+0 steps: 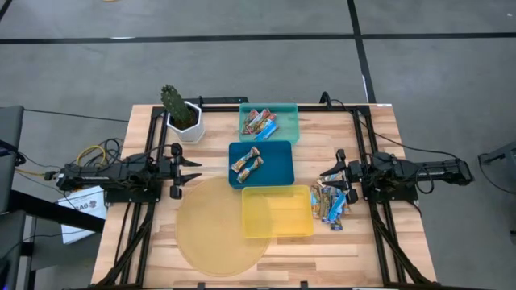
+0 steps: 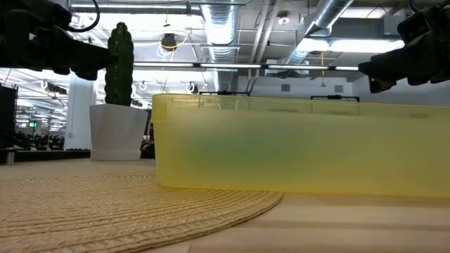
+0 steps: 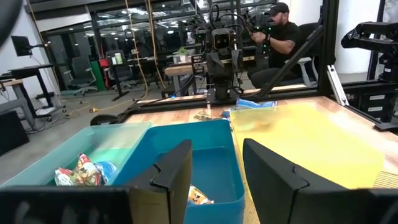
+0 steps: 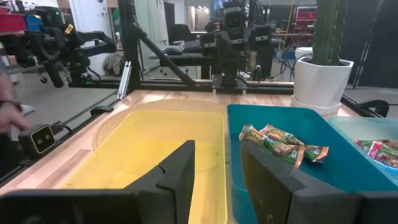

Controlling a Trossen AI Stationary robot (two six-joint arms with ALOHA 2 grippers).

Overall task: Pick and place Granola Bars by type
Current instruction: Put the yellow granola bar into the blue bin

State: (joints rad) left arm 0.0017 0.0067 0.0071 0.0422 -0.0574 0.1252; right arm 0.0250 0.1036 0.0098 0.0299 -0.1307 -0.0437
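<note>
Granola bars lie in three groups. Red-multicolour bars (image 1: 260, 122) sit in the teal tray (image 1: 286, 113), two tan-brown bars (image 1: 247, 163) in the blue tray (image 1: 274, 153), and a loose pile of mixed bars (image 1: 332, 201) rests on the table, right of the yellow tray (image 1: 276, 211), which holds nothing. My left gripper (image 1: 196, 171) hangs level at the table's left side, open, pointing toward the trays. My right gripper (image 1: 329, 176) hangs level at the right side, above the loose pile, open. Nothing is between either pair of fingers.
A cactus in a white pot (image 1: 181, 113) stands at the far left. A round woven mat (image 1: 214, 229) lies under the yellow tray's left part. A black frame runs along the table's edges. A person (image 3: 280, 31) sits beyond the table.
</note>
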